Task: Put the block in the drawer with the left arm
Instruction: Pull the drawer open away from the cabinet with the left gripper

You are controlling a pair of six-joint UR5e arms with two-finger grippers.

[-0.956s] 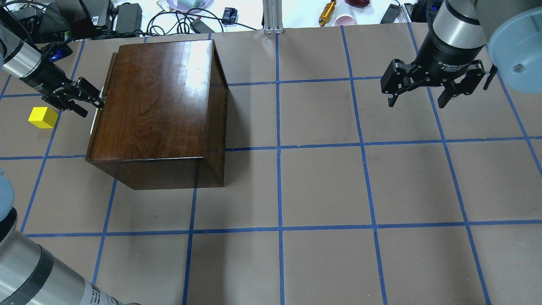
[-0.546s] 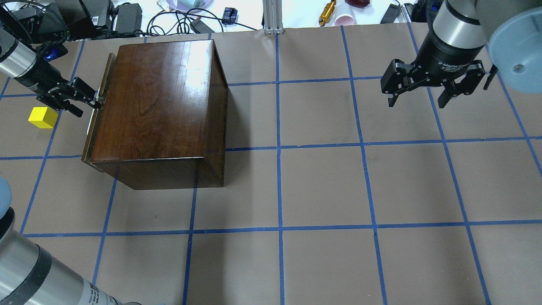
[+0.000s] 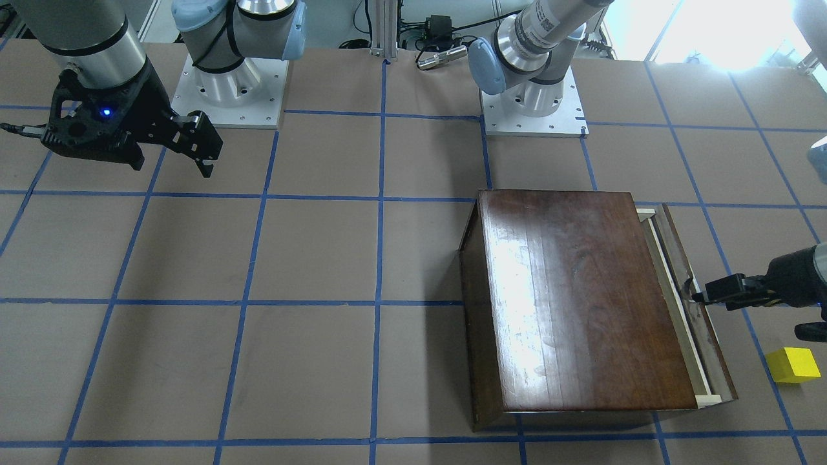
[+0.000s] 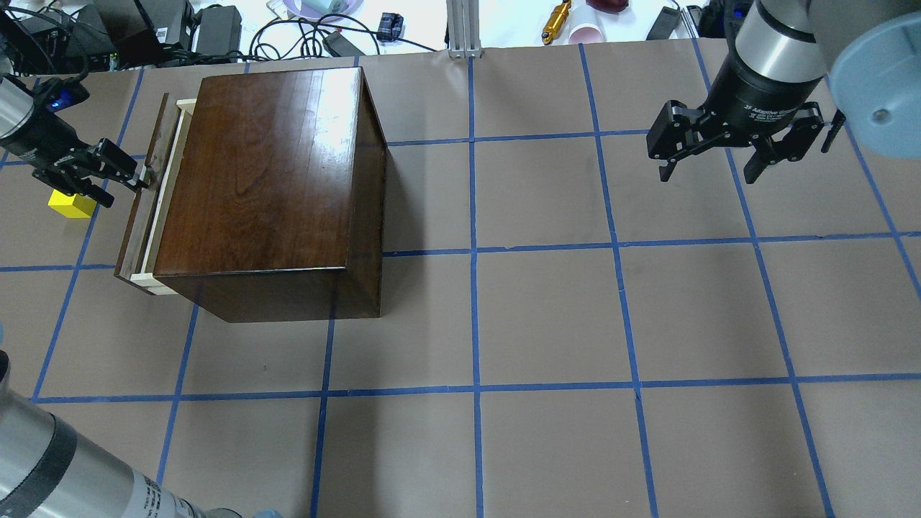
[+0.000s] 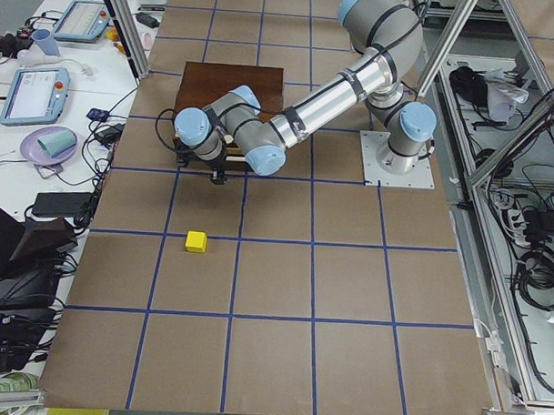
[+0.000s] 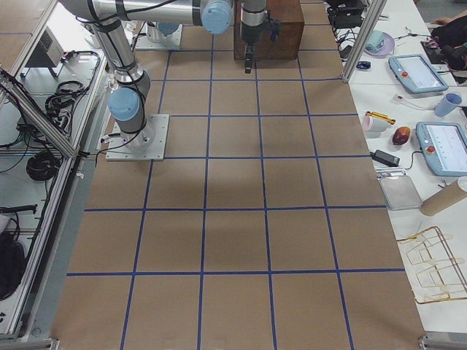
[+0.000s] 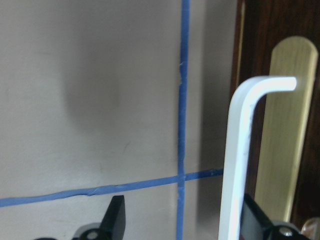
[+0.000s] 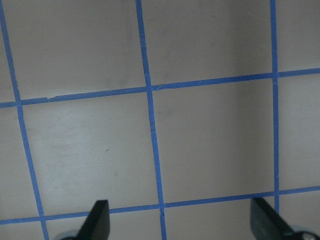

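Note:
The glossy dark-brown box [image 4: 266, 173] stands at the table's back left. Its drawer [image 4: 147, 208] is slid out a little on the left side and shows a narrow strip of pale wood; it also shows in the front view [image 3: 678, 303]. My left gripper [image 4: 119, 176] is at the drawer front, jaws open around the small pull [image 7: 235, 150], which lies next to one fingertip [image 7: 255, 220]. The yellow block [image 4: 70, 205] sits on the table just left of the gripper and shows in the front view [image 3: 793, 365]. My right gripper [image 4: 709, 169] hangs open and empty at the far right.
Cables, power bricks and small items lie beyond the table's back edge [image 4: 288, 29]. The brown paper surface with blue tape grid [image 4: 547, 316] stretches across the middle and front. The left arm's forearm [image 4: 65, 475] enters at the lower left.
My left gripper has moved left with the pull between its fingers, and the drawer has slid out from flush to slightly open. The right arm has not moved.

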